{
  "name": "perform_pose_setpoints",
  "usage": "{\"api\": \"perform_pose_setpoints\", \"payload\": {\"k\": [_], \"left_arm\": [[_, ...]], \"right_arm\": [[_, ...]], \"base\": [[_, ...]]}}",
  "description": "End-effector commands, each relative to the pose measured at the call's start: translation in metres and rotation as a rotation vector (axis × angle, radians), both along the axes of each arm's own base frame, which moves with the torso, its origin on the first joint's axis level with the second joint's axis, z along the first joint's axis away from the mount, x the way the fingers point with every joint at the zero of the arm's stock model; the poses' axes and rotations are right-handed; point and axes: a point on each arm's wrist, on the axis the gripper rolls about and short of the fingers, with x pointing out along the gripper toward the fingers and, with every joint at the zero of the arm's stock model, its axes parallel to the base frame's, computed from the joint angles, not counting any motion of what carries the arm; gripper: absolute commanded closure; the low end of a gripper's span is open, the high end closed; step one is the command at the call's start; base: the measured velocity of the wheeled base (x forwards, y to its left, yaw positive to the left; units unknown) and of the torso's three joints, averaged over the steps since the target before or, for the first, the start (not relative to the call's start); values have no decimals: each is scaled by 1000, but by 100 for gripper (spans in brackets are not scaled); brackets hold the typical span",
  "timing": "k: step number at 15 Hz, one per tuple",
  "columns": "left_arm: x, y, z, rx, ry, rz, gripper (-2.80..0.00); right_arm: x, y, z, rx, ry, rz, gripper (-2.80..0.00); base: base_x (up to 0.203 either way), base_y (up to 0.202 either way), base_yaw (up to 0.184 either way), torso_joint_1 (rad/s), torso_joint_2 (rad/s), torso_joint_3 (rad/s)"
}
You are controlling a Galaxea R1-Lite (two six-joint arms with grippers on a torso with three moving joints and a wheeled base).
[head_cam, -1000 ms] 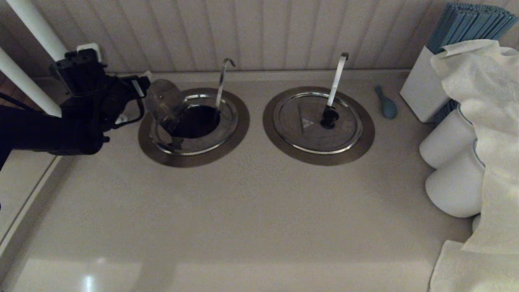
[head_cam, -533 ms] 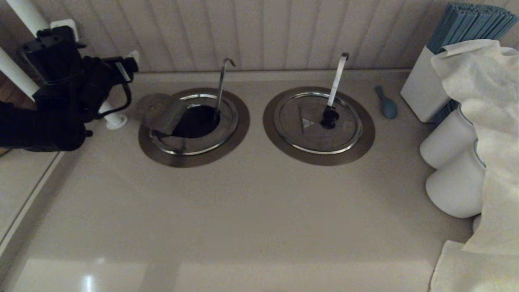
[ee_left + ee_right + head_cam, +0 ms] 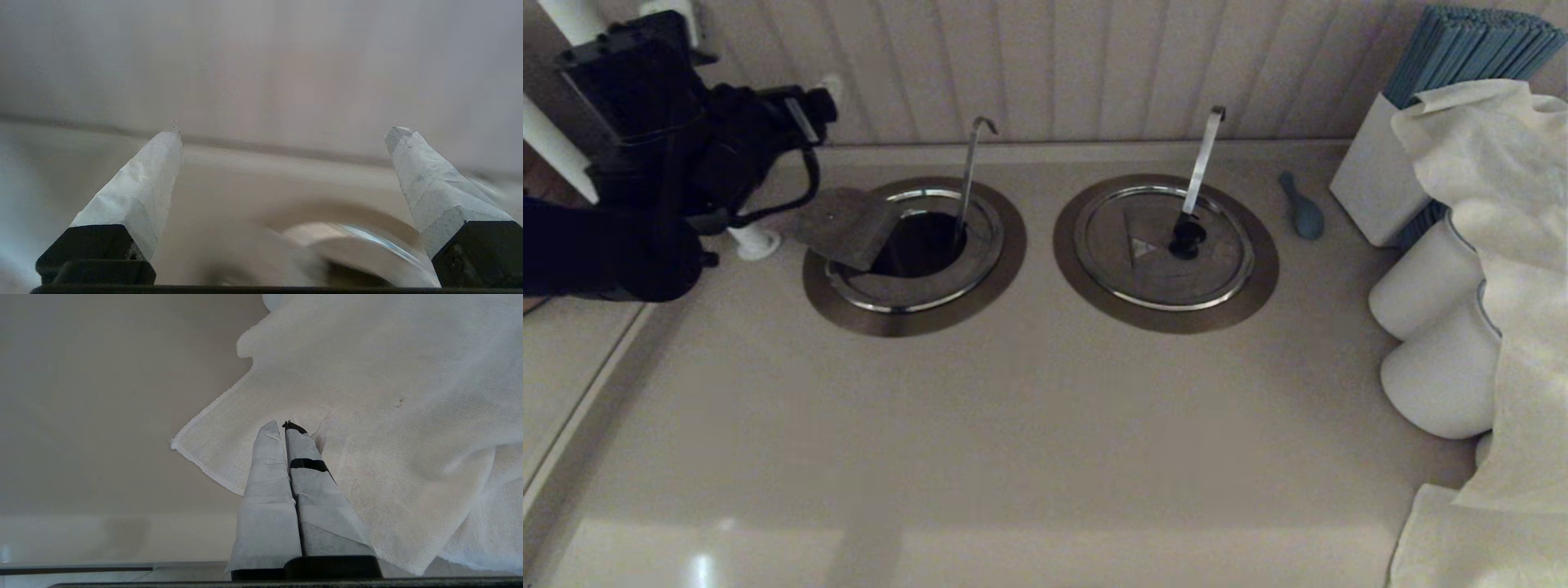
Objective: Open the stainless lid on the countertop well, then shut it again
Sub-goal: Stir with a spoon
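The stainless lid [image 3: 903,286] sits on the left countertop well [image 3: 923,241], whose dark hole shows inside its brushed-steel flange [image 3: 915,322]. The lid's flap [image 3: 845,224] lies folded back flat to the left, over the flange's edge. The thin hooked rod [image 3: 970,167] stands in the hole. The lid's black knob is hidden. My left gripper [image 3: 747,45] hovers back-left of the well near the wall, open and empty; in its wrist view [image 3: 287,130] the flange [image 3: 347,210] shows blurred below. My right gripper [image 3: 282,425] is shut with nothing in it.
The twin lid [image 3: 1164,245] with the flat strip handle [image 3: 1202,159] lies shut to the right. A blue object [image 3: 1298,208], a white box of blue rods [image 3: 1376,175], white rolls [image 3: 1421,282] and a white cloth [image 3: 1494,204] [image 3: 388,396] crowd the right. White pipes [image 3: 754,242] stand back-left.
The flap, standing steeply a second ago, has dropped flat to the left. My left gripper has moved away from it, risen towards the wall, then shifted slightly right.
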Motion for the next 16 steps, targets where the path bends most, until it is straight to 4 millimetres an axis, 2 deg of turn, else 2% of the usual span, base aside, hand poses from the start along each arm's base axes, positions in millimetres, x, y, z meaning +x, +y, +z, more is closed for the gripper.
{"api": "perform_pose_setpoints", "payload": {"k": [1, 2, 3, 6, 9, 11, 14, 16], "left_arm": [[4, -36, -16, 3, 58, -94, -280], [9, -56, -32, 11, 110, -140, -280], [14, -66, -46, 18, 147, -162, -280], [25, -77, -67, 11, 199, -226, -280], [45, -99, -96, 19, 237, -260, -280], [55, -108, -105, 4, 209, -240, -280], [62, -111, -110, -3, 199, -226, -280], [76, -118, -114, -26, 175, -168, -280]], "right_arm": [[0, 0, 0, 0, 1, 0, 0], [0, 0, 0, 0, 1, 0, 0], [0, 0, 0, 0, 0, 0, 0], [0, 0, 0, 0, 0, 0, 0], [0, 0, 0, 0, 1, 0, 0], [0, 0, 0, 0, 0, 0, 0], [0, 0, 0, 0, 0, 0, 0], [0, 0, 0, 0, 1, 0, 0]], "base": [[0, 0, 0, 0, 0, 0], [0, 0, 0, 0, 0, 0], [0, 0, 0, 0, 0, 0], [0, 0, 0, 0, 0, 0], [0, 0, 0, 0, 0, 0], [0, 0, 0, 0, 0, 0], [0, 0, 0, 0, 0, 0], [0, 0, 0, 0, 0, 0]]}}
